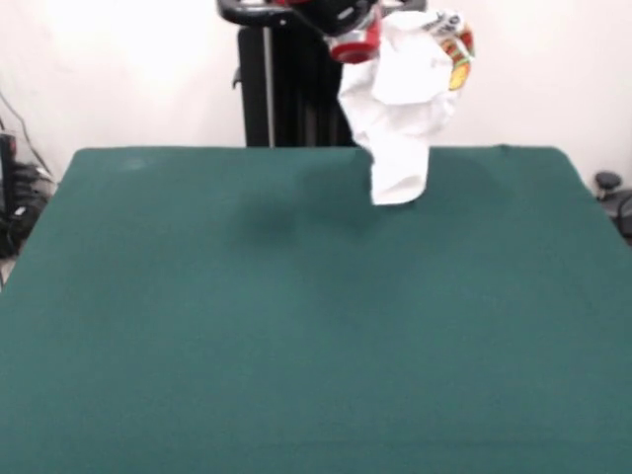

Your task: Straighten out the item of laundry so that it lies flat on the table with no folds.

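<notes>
At 12 o'clock above the counter (296, 326), laundry (403, 99) dangling bunched, clear of the felt. Gripper (357, 39) clamped on cloth. Risk: falling in a crumpled heap, or off the far edge, if released here.

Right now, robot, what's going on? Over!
Pincer up high, gripping the laundry. Garment dangling bunched above the far side of the table, not flat yet. Nothing in the way. Over.
</notes>
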Action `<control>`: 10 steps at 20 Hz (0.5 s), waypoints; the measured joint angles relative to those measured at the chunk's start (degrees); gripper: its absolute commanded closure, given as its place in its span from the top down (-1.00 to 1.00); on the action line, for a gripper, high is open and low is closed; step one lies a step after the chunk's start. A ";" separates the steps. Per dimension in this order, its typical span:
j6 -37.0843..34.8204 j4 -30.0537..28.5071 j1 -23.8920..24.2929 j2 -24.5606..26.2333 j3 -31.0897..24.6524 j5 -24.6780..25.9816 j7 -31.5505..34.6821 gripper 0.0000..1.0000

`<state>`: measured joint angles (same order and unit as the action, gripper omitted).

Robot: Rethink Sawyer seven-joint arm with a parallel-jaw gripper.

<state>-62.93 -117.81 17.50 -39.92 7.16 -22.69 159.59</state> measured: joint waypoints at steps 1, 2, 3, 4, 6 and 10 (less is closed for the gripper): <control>-1.07 0.39 -0.04 -0.27 0.15 0.20 0.00 -1.00; -1.68 0.60 -0.08 -0.41 0.22 0.33 0.00 -1.00; -2.84 1.05 -0.14 -0.72 0.32 0.60 0.00 -1.00; -5.81 2.35 -0.33 -1.42 0.53 1.45 0.00 -1.00; -7.86 3.57 -0.35 -1.49 0.61 2.02 0.00 -1.00; -10.07 7.04 0.38 0.40 0.60 2.69 0.00 -1.00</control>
<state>-73.00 -110.77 17.89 -39.52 7.76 -19.99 159.59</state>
